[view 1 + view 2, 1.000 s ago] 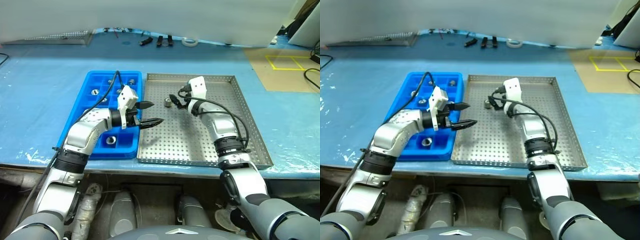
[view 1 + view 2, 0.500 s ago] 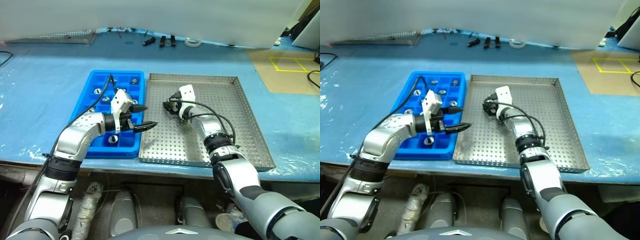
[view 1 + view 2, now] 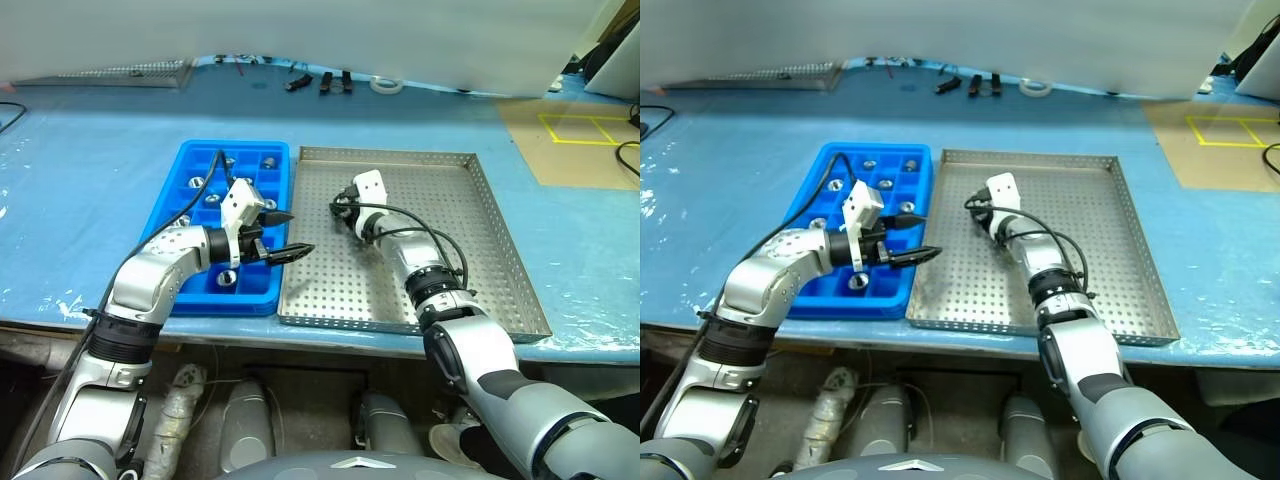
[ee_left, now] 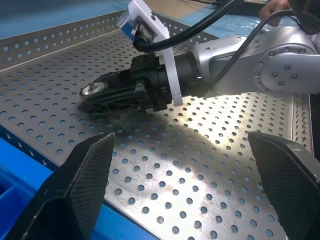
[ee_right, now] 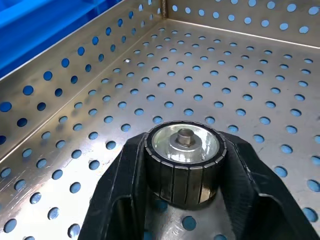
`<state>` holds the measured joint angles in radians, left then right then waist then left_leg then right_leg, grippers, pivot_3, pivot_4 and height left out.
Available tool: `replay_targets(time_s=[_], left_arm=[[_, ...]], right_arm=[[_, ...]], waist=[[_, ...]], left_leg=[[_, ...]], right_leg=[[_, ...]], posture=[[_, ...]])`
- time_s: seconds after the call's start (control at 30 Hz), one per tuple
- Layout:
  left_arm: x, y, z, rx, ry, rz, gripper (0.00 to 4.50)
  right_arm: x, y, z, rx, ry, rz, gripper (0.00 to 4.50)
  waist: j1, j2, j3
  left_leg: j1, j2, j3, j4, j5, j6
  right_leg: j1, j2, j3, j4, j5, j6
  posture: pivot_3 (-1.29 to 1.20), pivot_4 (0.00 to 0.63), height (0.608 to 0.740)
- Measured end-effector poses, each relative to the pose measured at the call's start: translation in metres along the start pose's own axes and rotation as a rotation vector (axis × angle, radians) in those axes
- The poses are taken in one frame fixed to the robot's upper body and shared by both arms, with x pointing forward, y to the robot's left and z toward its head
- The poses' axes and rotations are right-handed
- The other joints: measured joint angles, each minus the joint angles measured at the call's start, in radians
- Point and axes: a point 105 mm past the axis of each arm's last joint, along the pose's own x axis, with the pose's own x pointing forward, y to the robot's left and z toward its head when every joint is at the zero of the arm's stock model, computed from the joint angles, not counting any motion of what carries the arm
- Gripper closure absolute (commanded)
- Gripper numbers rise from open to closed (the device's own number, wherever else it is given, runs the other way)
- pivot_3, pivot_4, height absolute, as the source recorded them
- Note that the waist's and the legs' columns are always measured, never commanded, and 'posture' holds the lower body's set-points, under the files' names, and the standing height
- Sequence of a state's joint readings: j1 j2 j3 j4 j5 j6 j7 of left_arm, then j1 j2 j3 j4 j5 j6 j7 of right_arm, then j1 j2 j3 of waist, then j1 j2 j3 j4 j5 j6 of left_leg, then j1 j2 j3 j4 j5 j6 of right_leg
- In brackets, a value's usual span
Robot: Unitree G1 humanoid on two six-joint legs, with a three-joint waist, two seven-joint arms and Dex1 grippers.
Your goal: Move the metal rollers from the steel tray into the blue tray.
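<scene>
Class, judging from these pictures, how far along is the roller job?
Done: several metal rollers already sit in the blue tray.
In hand: the right gripper is shut on the last roller in the steel tray.
Left: carry it over. The left gripper waits open.

Right gripper (image 5: 182, 200): lowered since a second ago from above the steel tray (image 3: 480, 255) to its floor, near the far corner on the blue tray's side.
Right gripper's fingers (image 5: 120, 195): spread apart earlier, now clamped on a metal roller (image 5: 184, 162).
Metal roller: seen lying free on the steel tray a second ago, just beyond the fingertips; now enclosed between both fingers, standing on the perforated floor.
Camera: the whole picture was shifted between the earliest frames and now.
</scene>
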<state>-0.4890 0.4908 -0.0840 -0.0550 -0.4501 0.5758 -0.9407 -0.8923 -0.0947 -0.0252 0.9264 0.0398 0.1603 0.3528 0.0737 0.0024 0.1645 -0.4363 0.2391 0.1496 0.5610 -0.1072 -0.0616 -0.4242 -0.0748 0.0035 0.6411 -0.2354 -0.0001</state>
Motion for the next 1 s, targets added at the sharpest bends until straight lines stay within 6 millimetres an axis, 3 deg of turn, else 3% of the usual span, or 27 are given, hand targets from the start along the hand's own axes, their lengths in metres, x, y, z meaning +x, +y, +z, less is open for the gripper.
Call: replay_targets(time_s=[0.13, 0.4, 0.53, 0.73, 1.0], left_arm=[[0.000, 0.000, 0.000, -0.003, 0.002, 0.000, 0.00], [-0.002, -0.002, 0.002, -0.002, 0.000, -0.002, 0.00], [-0.015, 0.000, -0.002, -0.002, 0.010, 0.033, 0.00], [-0.040, -0.002, -0.012, 0.004, 0.028, 0.112, 0.00], [-0.077, -0.014, -0.024, -0.039, 0.024, 0.296, 0.00]], right_arm=[[-0.001, -0.001, 0.002, -0.006, -0.007, 0.007, 2.86], [-0.013, -0.002, 0.032, -0.104, -0.091, 0.088, 2.86], [-0.026, 0.017, 0.045, -0.167, -0.094, 0.271, 2.86], [-0.047, 0.061, 0.061, -0.245, -0.111, 0.570, 2.86], [-0.057, 0.107, 0.049, -0.298, -0.049, 0.870, 2.86]], waist=[[0.000, 0.000, 0.000], [0.001, 0.000, 0.000], [0.001, 0.000, 0.000], [0.022, 0.000, 0.000], [0.081, 0.000, 0.000]], left_leg=[[0.000, 0.000, 0.000, 0.000, 0.000, 0.000], [0.000, 0.000, 0.000, -0.001, 0.000, 0.000], [0.000, 0.001, 0.000, -0.002, 0.000, 0.000], [0.000, 0.001, 0.000, -0.005, 0.000, 0.001], [0.000, 0.001, -0.001, -0.009, -0.003, 0.005]], right_leg=[[0.000, 0.000, 0.000, 0.000, 0.000, 0.000], [0.000, 0.000, 0.000, -0.001, 0.000, 0.000], [0.000, 0.001, 0.000, -0.002, 0.000, 0.000], [-0.001, 0.001, -0.001, -0.003, -0.001, -0.001], [-0.002, 0.001, -0.002, -0.004, -0.002, -0.003]], posture=[[0.01, 0.150, 0.740], [0.03, 0.150, 0.740], [0.10, 0.150, 0.740], [0.24, 0.150, 0.740], [0.42, 0.150, 0.740]])
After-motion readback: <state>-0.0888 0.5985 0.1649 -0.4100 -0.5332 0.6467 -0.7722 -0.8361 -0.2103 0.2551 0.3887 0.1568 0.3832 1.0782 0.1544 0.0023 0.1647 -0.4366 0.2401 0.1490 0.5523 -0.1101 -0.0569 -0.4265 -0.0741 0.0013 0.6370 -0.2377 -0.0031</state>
